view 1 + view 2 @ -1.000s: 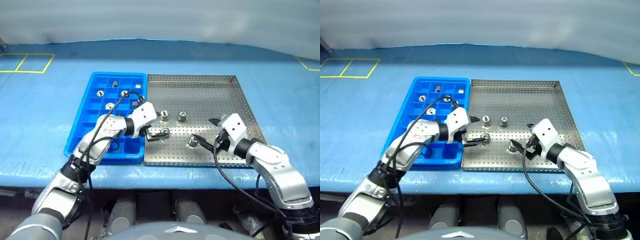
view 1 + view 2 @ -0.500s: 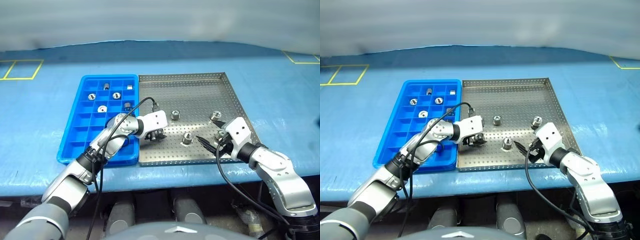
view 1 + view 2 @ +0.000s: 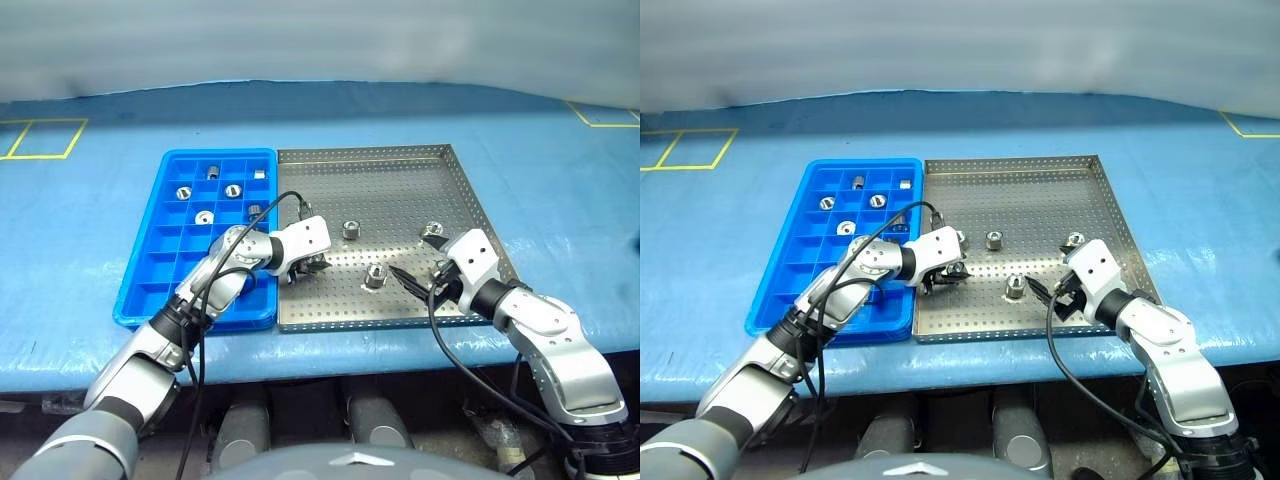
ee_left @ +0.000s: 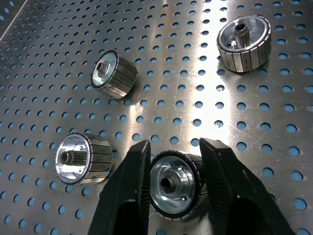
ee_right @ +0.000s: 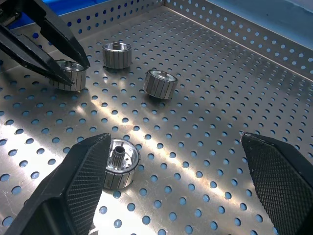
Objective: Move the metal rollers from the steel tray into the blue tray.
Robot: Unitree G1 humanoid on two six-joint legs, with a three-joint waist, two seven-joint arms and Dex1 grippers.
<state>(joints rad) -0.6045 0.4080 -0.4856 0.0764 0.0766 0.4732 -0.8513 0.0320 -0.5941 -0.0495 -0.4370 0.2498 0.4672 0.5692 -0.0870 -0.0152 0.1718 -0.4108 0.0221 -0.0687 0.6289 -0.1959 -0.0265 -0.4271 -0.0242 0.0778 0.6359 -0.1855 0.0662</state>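
Tabletop is carrying the steel tray beside the blue tray. My left jaws are closing from wide onto one roller near the steel tray's left edge, so lifting seems next. My right jaws are gaping wide, holding nothing. Contact on the roller's far side is hidden.

Both arms are clad in silver-grey shells with black joint bands. Each wrist carries a white block-shaped housing. A loose black cable loops along each forearm. The left gripper and right gripper have black fingers; the right fingers bear knurled pads.
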